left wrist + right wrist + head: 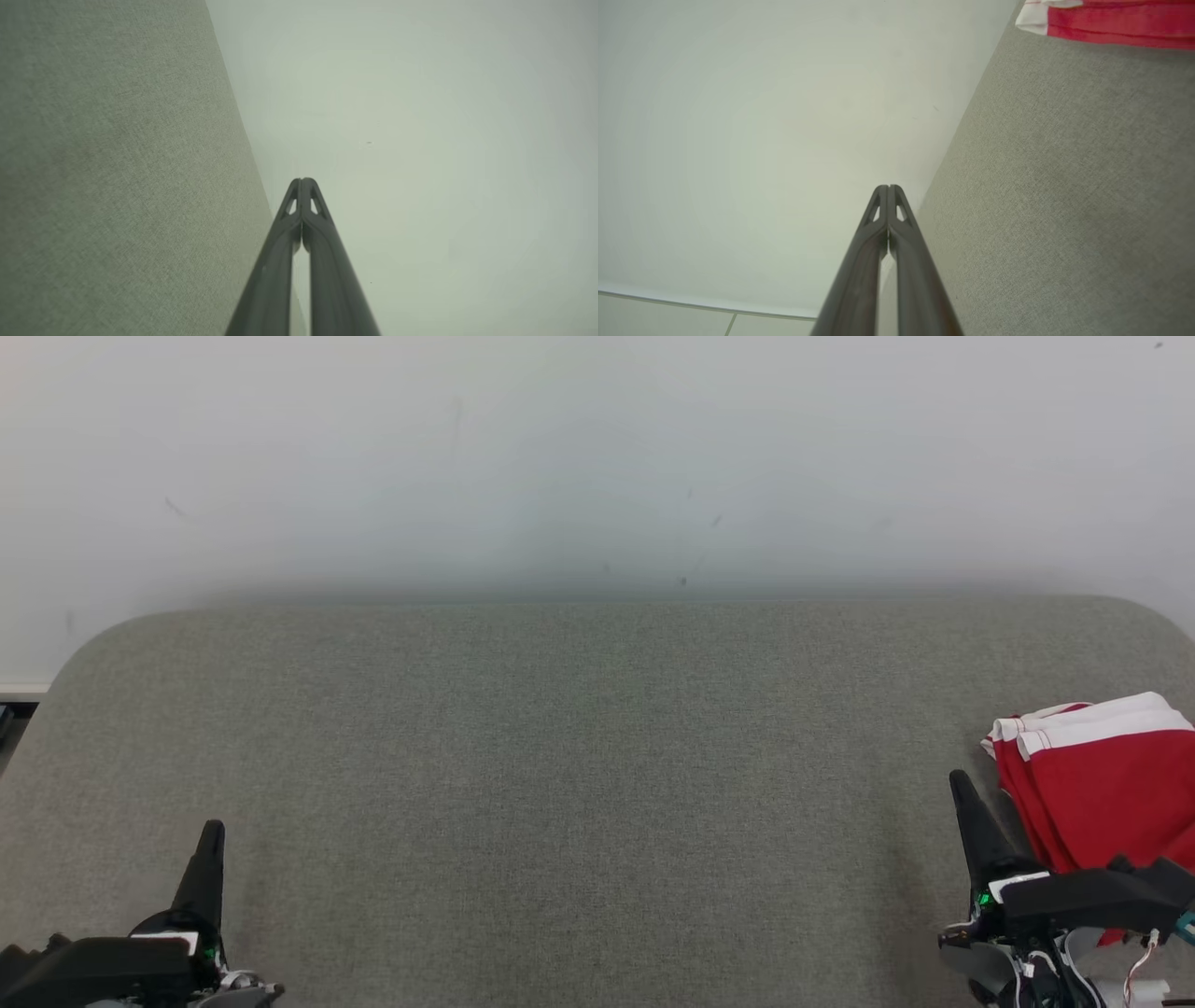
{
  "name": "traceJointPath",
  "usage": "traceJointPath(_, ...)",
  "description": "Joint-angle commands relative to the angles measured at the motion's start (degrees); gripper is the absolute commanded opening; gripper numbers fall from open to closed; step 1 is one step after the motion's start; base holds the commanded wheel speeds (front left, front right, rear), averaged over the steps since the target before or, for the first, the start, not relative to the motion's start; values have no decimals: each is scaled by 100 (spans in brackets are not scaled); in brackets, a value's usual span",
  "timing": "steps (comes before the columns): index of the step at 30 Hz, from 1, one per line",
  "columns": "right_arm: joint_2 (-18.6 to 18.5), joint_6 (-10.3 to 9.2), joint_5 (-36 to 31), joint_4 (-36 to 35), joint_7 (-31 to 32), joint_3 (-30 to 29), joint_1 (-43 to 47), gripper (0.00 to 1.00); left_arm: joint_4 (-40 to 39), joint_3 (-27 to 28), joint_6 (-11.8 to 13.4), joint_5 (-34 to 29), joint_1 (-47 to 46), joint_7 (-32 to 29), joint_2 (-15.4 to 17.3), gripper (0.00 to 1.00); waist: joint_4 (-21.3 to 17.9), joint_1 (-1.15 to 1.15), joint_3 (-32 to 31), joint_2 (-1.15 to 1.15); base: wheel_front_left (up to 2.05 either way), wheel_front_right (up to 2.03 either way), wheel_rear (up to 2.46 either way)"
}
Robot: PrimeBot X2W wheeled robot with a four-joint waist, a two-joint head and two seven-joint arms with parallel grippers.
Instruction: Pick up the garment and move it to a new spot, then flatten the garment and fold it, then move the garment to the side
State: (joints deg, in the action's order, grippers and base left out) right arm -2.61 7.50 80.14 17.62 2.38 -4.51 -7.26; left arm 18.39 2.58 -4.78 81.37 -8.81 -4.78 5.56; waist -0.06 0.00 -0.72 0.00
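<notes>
grey fabric tabletop spreads across the head view, and what sits on it looks like a finished layout rather than work in hand.

at the lower left, the left gripper rests low over the near edge of the table and points toward the pale wall. it is well apart from the task's thing, and i judge it is parked there to stay out of the way. in the left wrist view its fingers are pressed together tip to tip. nothing is between them and nothing touches them.

at the lower right, the right gripper stands in the same resting pose, near the left side of the red garment. in the right wrist view its fingers are closed flat against each other and hold nothing. there the cloth lies off to the upper right, apart from the tips. the body of the gripper hides the nearest part of the cloth in the head view, so i cannot tell whether they touch there.

the garment lies at the far right of the table, partly cut off by the frame. it is red with white bands and stacked in neat layers, so it looks already folded. since it sits at the side, the last move seems done, which would explain why neither gripper holds anything.
</notes>
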Motion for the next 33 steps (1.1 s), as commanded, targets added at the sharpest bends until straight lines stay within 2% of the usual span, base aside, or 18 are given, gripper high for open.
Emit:
traceJointPath(1,-38,-1,133,-39,24,-30,-89,0,-4,78,-47,146,-123,-39,-1,0,-1,0,5,0,0,0,0)
traceJointPath(33,-44,-2,1227,-34,218,-98,-263,0,86,596,-285,1064,-263,-394,-257,0,-15,0,92,0,0,0,0)
